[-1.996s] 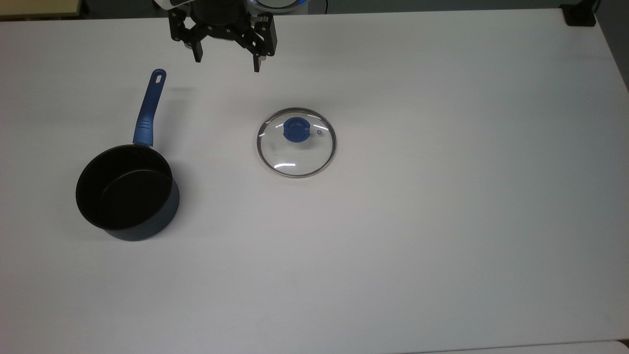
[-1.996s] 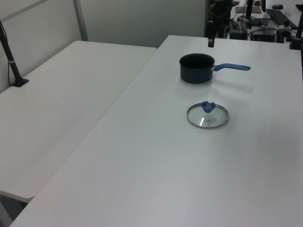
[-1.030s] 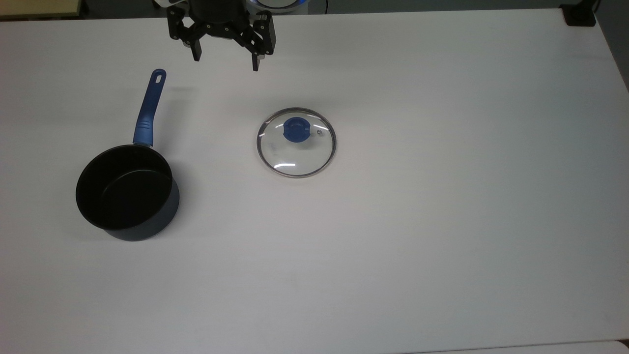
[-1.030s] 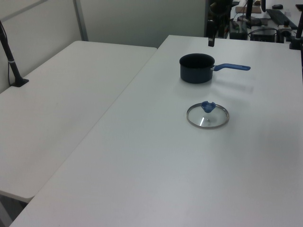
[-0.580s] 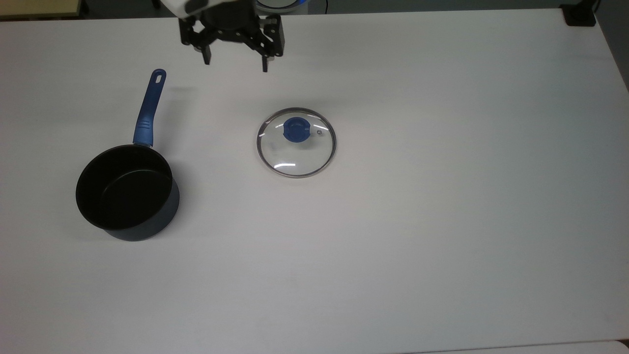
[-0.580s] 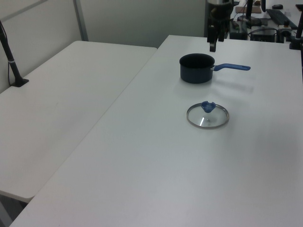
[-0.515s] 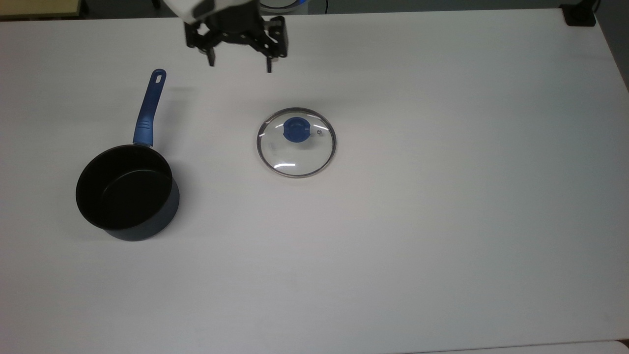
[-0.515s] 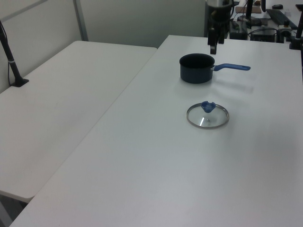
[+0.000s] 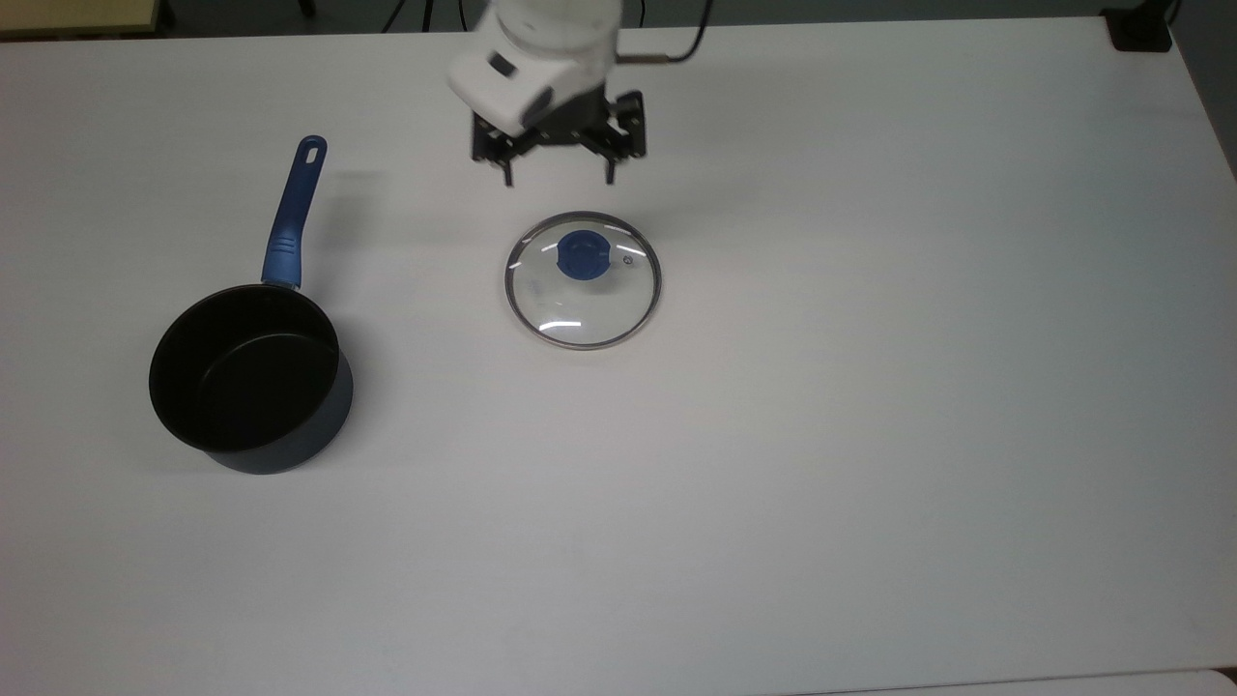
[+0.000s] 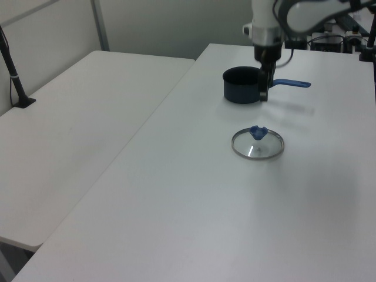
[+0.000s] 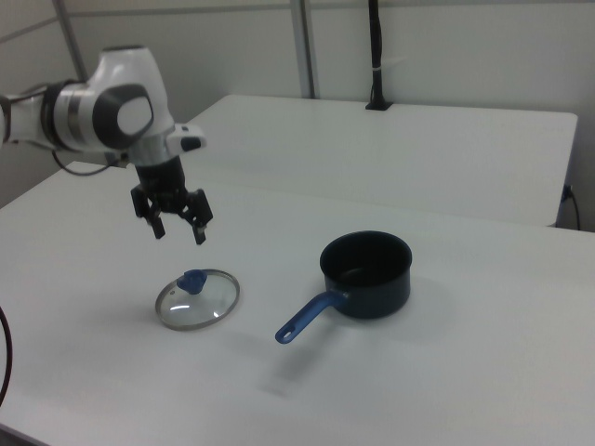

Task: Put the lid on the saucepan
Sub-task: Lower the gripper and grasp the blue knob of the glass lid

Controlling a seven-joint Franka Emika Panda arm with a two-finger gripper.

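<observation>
A: Hovering over the desk (image 9: 870, 435), I am keeping the claw (image 9: 559, 177) spread, gripping nothing.

B: Which way is the lid (image 9: 583, 280) lying from it?

A: Flat on the desk, just toward the top view's bottom edge; its blue knob (image 9: 583, 253) is sitting below the fingertips. Glass disc, thin metal rim.

B: And the saucepan (image 9: 249, 380)?

A: Standing well apart at the top view's left, black inside, handle pointing up.

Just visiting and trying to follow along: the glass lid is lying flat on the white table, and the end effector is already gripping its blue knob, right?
Not quite. The lid does lie flat on the white table, but the end effector hovers open above it, apart from the blue knob. The right view shows the gap.
</observation>
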